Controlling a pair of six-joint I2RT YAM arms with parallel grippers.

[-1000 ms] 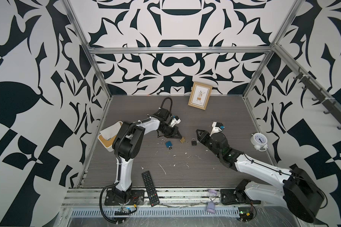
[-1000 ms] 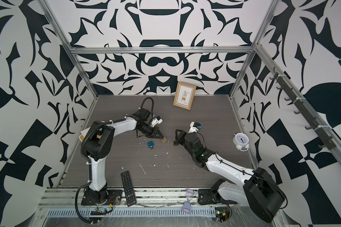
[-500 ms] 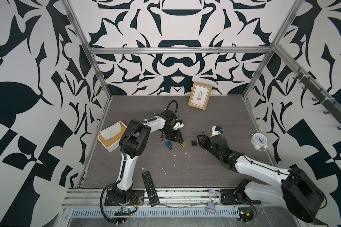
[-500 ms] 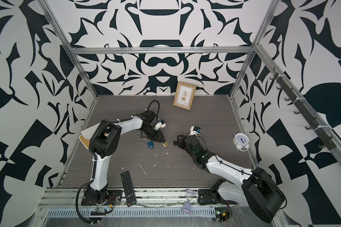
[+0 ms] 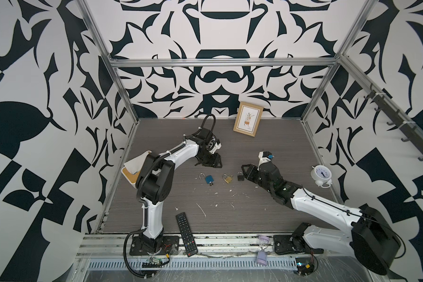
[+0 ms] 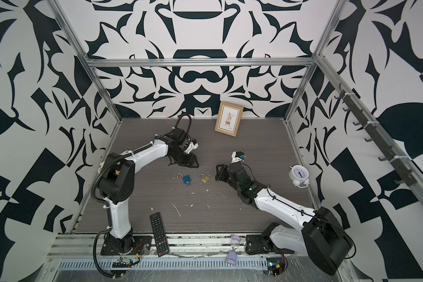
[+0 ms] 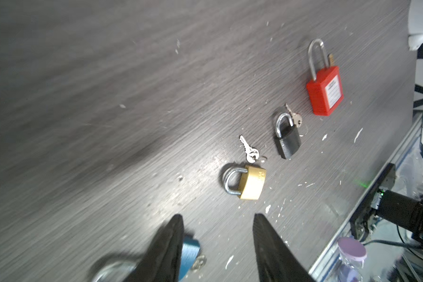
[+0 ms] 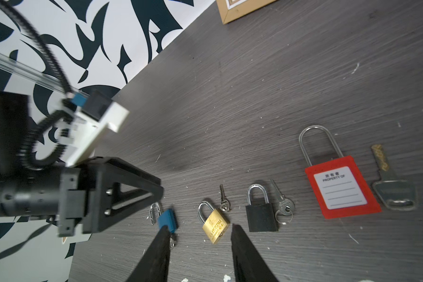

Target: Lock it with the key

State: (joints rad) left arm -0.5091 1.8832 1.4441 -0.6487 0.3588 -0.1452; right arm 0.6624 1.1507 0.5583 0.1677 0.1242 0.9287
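Several padlocks lie in a row on the grey table. The blue padlock has its shackle swung open and a key in its base. Beside it lie a shut brass padlock with a loose key, and a black padlock with its own key. A red padlock and a large key show only in the wrist views. My left gripper hangs open behind the blue padlock. The right gripper is open and empty beside the black padlock.
A picture frame leans on the back wall. An alarm clock stands at the right edge, and a white and tan box at the left edge. A remote and a purple hourglass lie at the front rail. White crumbs dot the table.
My left gripper was shut low by the brass padlock; it has opened and drawn back toward the rear. The brass padlock now lies free. The right gripper has barely shifted.
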